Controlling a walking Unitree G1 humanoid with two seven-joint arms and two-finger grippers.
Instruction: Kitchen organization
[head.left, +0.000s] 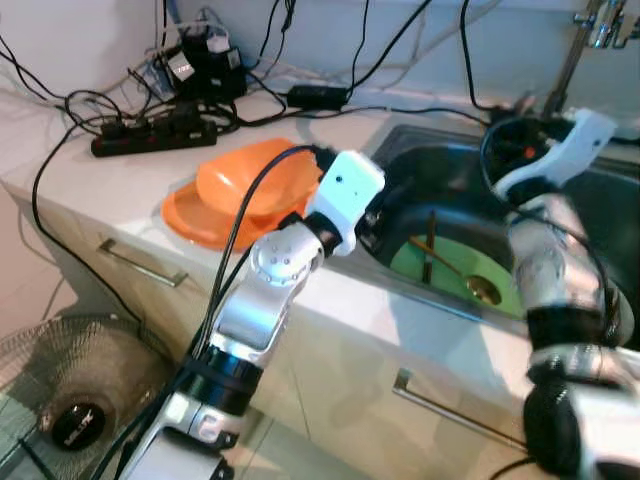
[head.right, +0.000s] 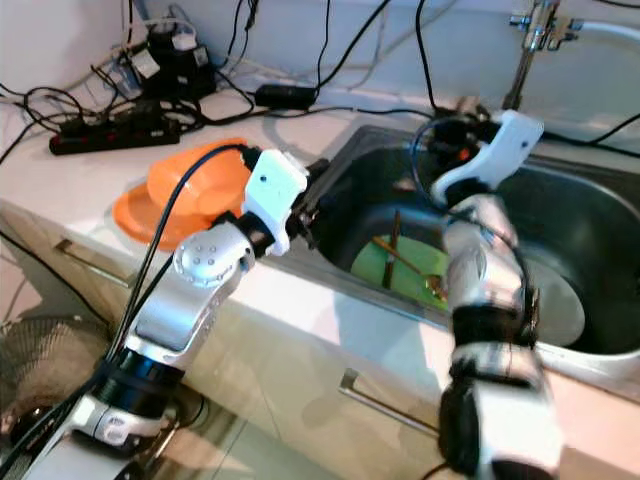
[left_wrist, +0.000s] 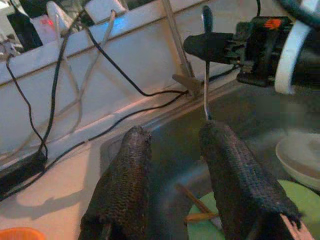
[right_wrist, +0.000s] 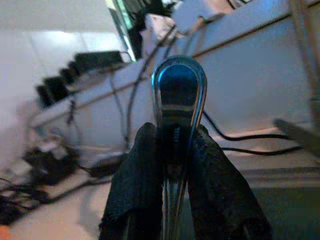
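**Cutlery coming out of the sink**

Head views: I am reaching both arms over the sink (head.left: 420, 150), where a green plate (head.left: 440, 270) is lying.

Left wrist: my left gripper (left_wrist: 175, 150) is standing apart, empty.

Right wrist: my right gripper (right_wrist: 172, 145) is clamping a metal utensil (right_wrist: 177, 95); next, I judge, it needs carrying to the counter (head.left: 90, 180). No writing is legible.

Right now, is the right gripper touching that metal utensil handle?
Touching. In the right wrist view, the right gripper's two black fingers press against both sides of the metal utensil handle, with no gap visible.
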